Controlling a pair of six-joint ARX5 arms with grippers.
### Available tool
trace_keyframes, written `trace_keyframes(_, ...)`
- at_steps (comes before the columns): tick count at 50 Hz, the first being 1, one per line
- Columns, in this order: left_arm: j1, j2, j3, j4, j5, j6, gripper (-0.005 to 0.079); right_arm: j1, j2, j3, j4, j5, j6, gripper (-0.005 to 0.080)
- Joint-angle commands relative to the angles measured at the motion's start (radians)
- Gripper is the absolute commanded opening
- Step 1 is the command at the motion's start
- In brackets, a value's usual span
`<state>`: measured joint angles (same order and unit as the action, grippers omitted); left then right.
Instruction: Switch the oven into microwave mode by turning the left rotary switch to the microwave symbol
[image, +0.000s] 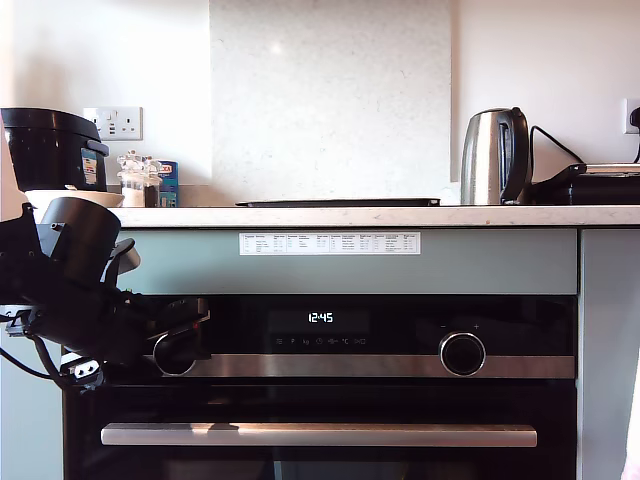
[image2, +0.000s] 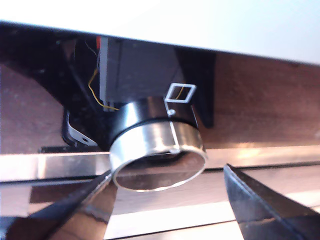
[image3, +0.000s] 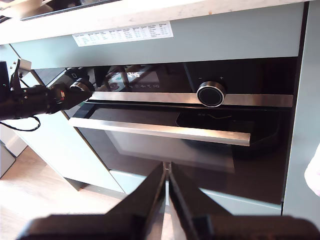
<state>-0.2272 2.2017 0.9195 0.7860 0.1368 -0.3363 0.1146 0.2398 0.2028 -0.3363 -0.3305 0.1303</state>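
Right now you have the oven (image: 400, 400) filling the lower part of the exterior view, its black glass front set under the pale worktop (image: 380, 215), with the long steel bar handle (image: 318, 435) running across the door and the display (image: 320, 317) reading 12:45 above the brushed steel strip (image: 340, 365). On the worktop, well apart from each other, stand a steel kettle (image: 492, 157) toward the exterior view's right and a black appliance (image: 50, 148) toward its left. The left rotary switch (image: 172, 355) sits at the exterior view's left end of the steel strip, and the like knob (image: 462, 354) with minus and plus marks sits toward the right end. Your first gripper (image2: 167, 192) is at the left rotary switch, its two dark fingers (image2: 260, 205) spread a little wider than the knob's silver rim, one on each side and just beside it; whether they touch it, you cannot tell. A small white square outline (image2: 181, 93) shows on the glass right by the knob. Your second gripper (image3: 167, 185) hangs back from the oven front with its jaws closed together and nothing between them
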Motion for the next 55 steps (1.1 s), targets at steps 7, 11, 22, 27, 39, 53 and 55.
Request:
trace_keyframes(7, 0.031, 0.008, 0.025, -0.03, -0.018, 0.041, 0.061, 0.003, 0.006, -0.01, 0.002, 0.008, 0.001, -0.0012)
trace_keyframes(11, 0.031, 0.008, 0.025, -0.02, -0.013, 0.037, 0.0609, 0.003, 0.006, -0.01, 0.002, 0.008, 0.001, -0.0012)
trace_keyframes(22, 0.031, 0.002, 0.026, 0.033, -0.011, 0.02, 0.0609, 0.003, 0.006, -0.01, 0.002, 0.008, 0.001, -0.0012)
trace_keyframes(27, 0.031, 0.0, 0.026, 0.067, 0.019, 0.019, 0.0609, 0.003, 0.006, -0.01, 0.002, 0.008, 0.001, -0.0012)
trace_keyframes(39, 0.031, -0.01, 0.026, 0.077, 0.064, -0.016, 0.0609, 0.003, 0.006, -0.01, 0.002, 0.008, 0.001, -0.0012)
trace_keyframes(53, 0.031, -0.011, 0.026, 0.096, 0.118, -0.032, 0.0609, 0.003, 0.006, -0.01, 0.002, 0.008, 0.001, -0.0012)
trace_keyframes(55, 0.031, -0.012, 0.026, 0.106, 0.118, -0.04, 0.0608, 0.003, 0.006, -0.01, 0.002, 0.008, 0.001, -0.0012)
